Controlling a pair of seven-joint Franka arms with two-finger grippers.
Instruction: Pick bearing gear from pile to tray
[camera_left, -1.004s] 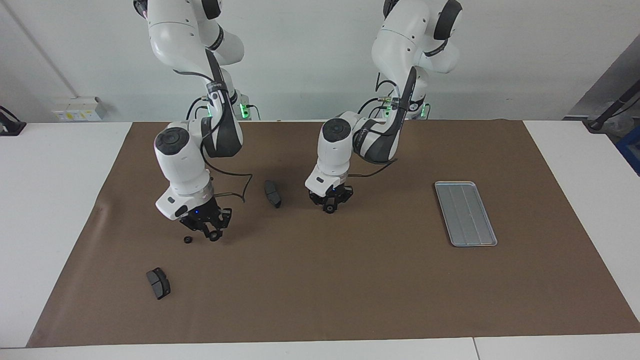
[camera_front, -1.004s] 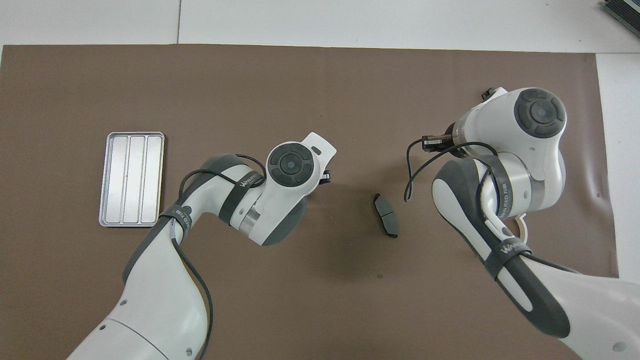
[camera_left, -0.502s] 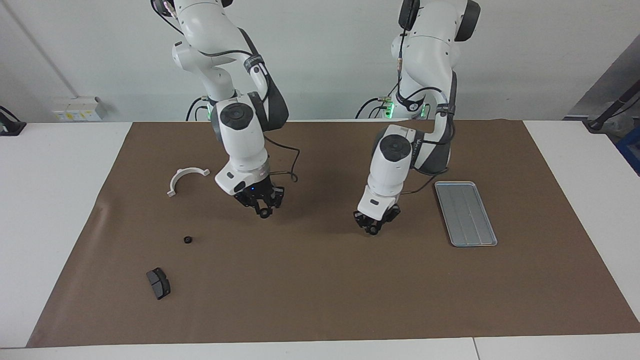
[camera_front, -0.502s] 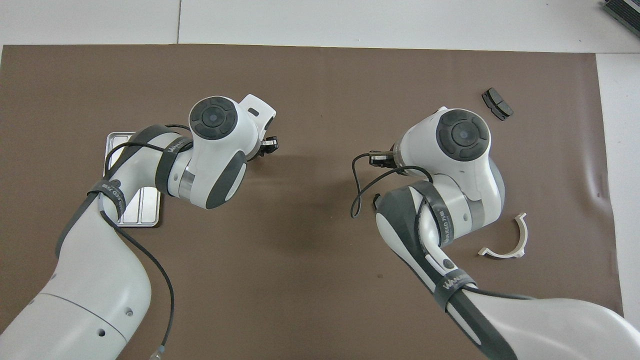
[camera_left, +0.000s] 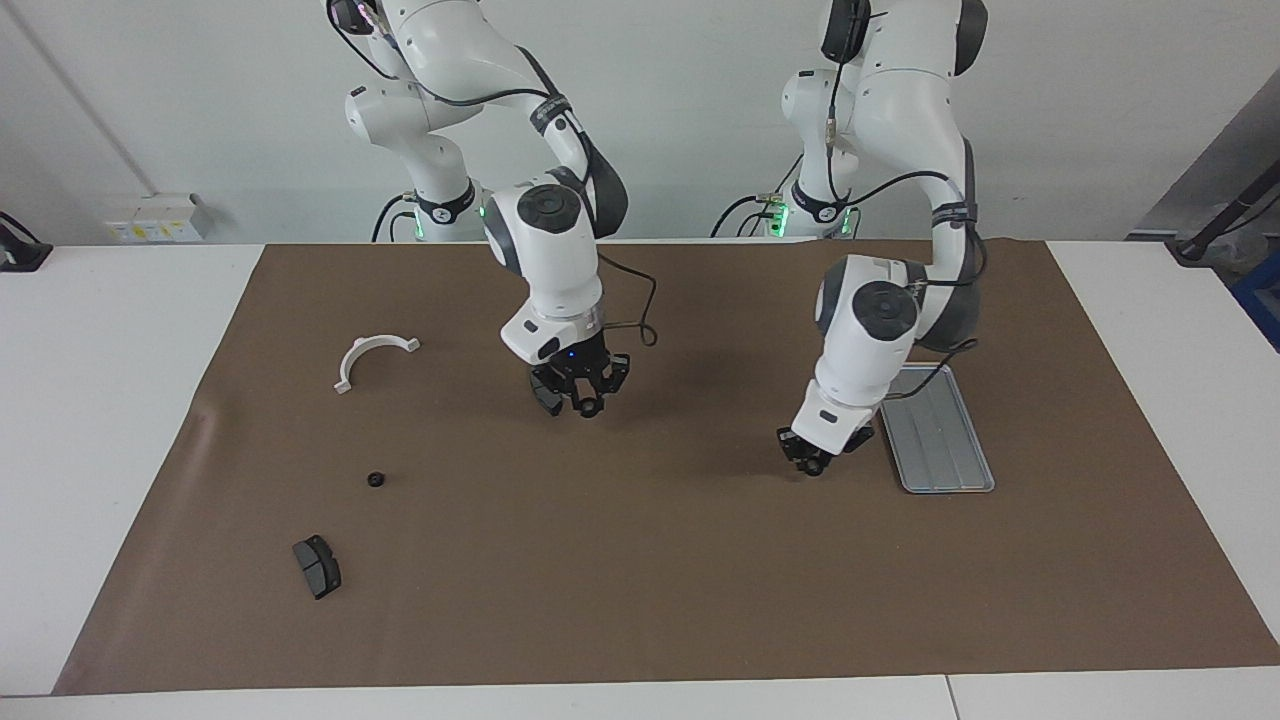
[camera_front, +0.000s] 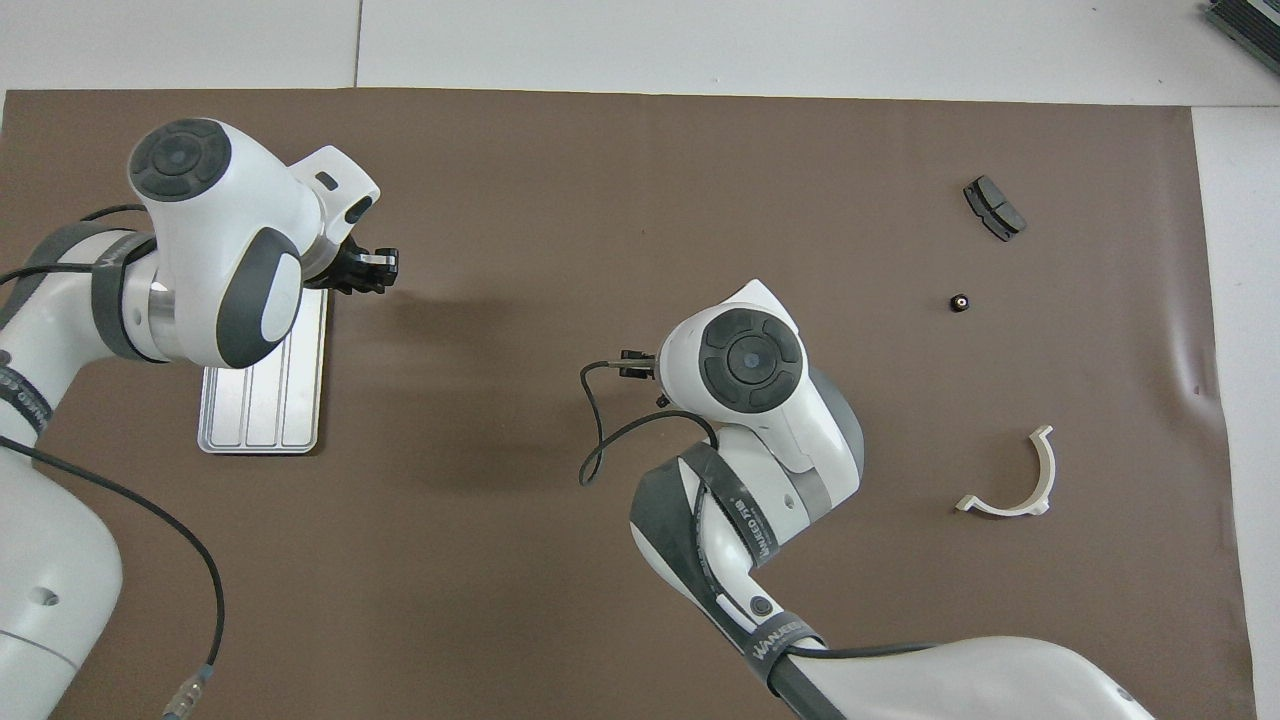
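The silver grooved tray (camera_left: 940, 440) lies toward the left arm's end of the mat and also shows in the overhead view (camera_front: 260, 410). My left gripper (camera_left: 810, 463) hangs low over the mat beside the tray's edge, shut on a small black gear (camera_left: 812, 467); in the overhead view (camera_front: 378, 268) it is by the tray's corner. My right gripper (camera_left: 587, 402) is over the mat's middle, shut on another black gear (camera_left: 588, 408); overhead, its own wrist hides it. One loose black gear (camera_left: 376, 479) lies toward the right arm's end (camera_front: 958, 302).
A dark grey pad (camera_left: 317, 566) lies farther from the robots than the loose gear (camera_front: 994, 208). A white half-ring bracket (camera_left: 380, 341) lies nearer to the robots (camera_front: 1000, 509). A brown mat (camera_left: 650, 580) covers the white table.
Both arms have swung toward the left arm's end of the table. The left gripper went from the middle to beside the tray. The right gripper went from by the loose gear to the middle.
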